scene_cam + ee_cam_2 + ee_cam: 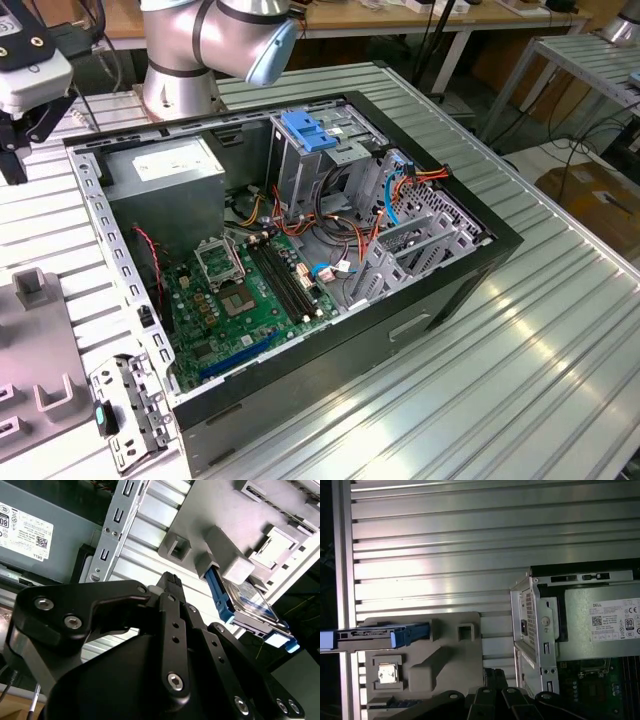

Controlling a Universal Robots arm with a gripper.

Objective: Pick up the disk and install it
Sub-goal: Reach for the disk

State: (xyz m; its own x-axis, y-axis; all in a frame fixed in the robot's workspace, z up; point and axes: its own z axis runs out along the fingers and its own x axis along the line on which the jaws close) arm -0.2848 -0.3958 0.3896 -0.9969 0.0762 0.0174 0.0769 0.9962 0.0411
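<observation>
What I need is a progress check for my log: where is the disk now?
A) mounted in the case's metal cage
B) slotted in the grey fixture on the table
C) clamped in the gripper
B: in the first wrist view the disk sits in the grey fixture, outside the computer case.

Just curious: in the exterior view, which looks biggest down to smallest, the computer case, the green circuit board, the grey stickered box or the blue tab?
1. Computer case
2. Green motherboard
3. Grey power supply box
4. Blue tab on the metal cage
</observation>
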